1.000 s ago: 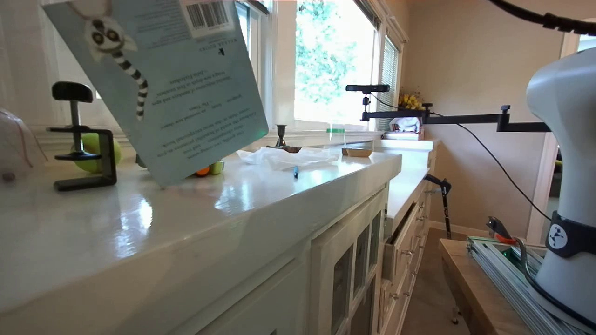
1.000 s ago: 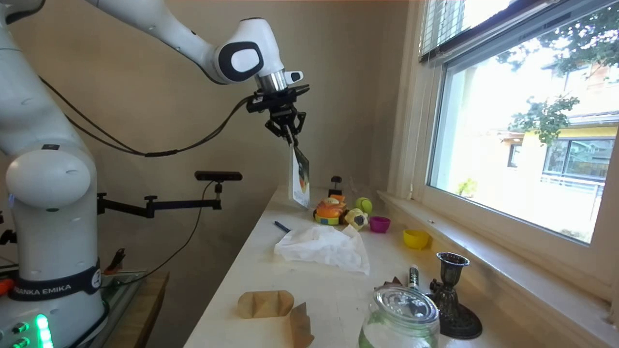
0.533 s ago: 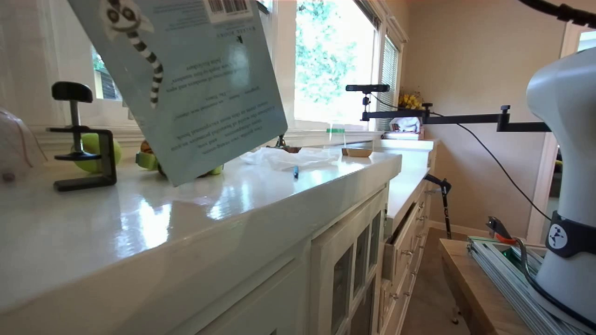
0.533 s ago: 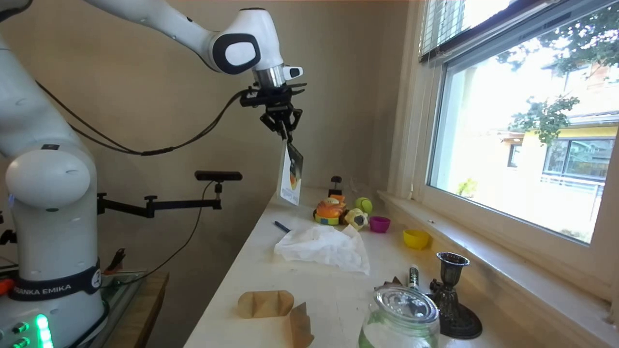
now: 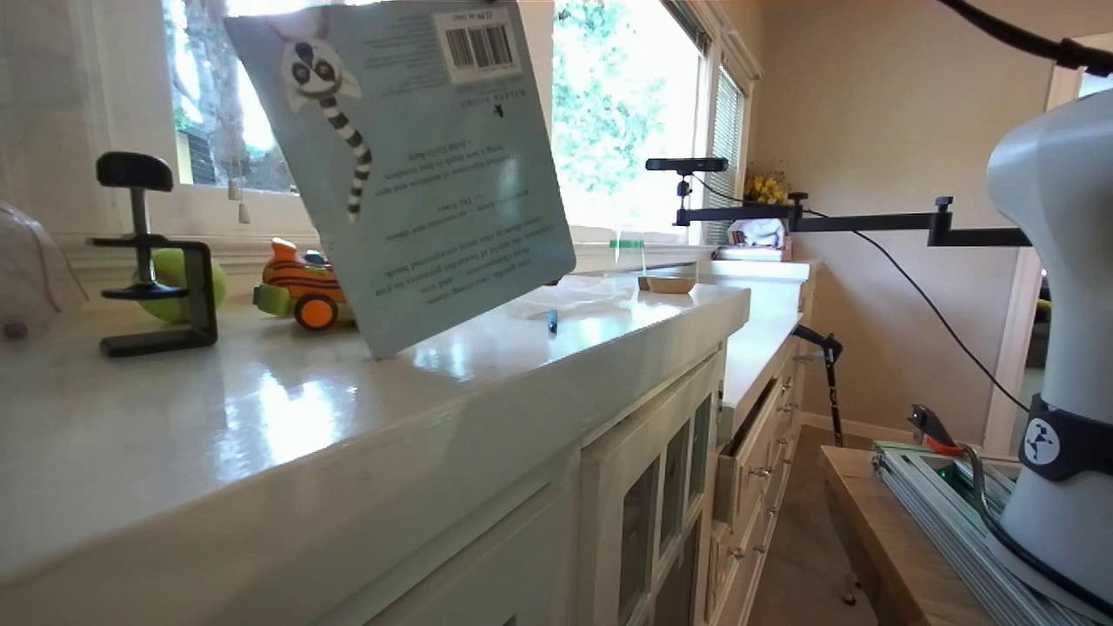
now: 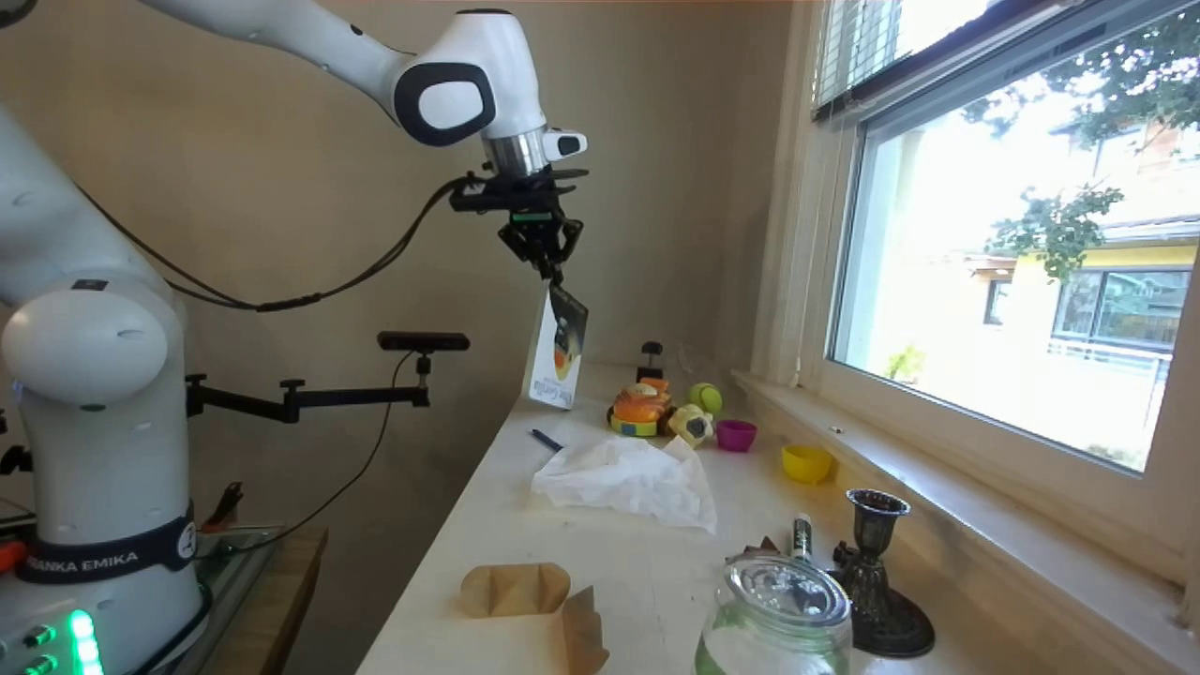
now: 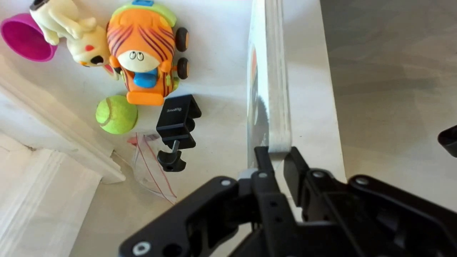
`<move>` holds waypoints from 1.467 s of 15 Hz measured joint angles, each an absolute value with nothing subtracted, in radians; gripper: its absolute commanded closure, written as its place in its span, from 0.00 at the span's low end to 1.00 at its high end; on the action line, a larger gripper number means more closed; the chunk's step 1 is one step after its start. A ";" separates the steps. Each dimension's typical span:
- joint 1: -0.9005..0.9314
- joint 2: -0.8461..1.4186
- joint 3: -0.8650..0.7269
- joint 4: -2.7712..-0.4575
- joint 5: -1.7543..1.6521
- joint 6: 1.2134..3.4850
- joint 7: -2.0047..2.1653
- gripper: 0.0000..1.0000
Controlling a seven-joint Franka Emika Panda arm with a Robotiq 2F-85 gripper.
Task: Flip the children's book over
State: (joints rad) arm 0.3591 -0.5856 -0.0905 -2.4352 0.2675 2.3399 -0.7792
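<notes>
Shows barcode (image 5: 480,45) in an exterior view only; clamps thin, grey-blue-backed children's book (image 5: 422,174) in gripper (image 7: 279,153), tilted below it.

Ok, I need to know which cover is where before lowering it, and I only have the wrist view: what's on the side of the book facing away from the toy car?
Observer: In an exterior view, that side of the book is pale blue-green, with a barcode printed near the top.
Operator: Thanks. Where is its lower end?
Observer: In an exterior view the book hangs tilted, its lowest corner seemingly close to the counter; I can't tell whether it touches.
Operator: And what is near the purple bowl, outside my picture?
Observer: A yellow bowl, standing apart from it, shows in an exterior view.
</notes>
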 measured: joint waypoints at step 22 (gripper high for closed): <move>0.194 -0.612 -0.102 -2.551 0.264 2.427 -0.564 0.95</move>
State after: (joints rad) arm 0.1942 -0.6117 -0.1024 -2.5510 0.2641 2.4269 -0.5638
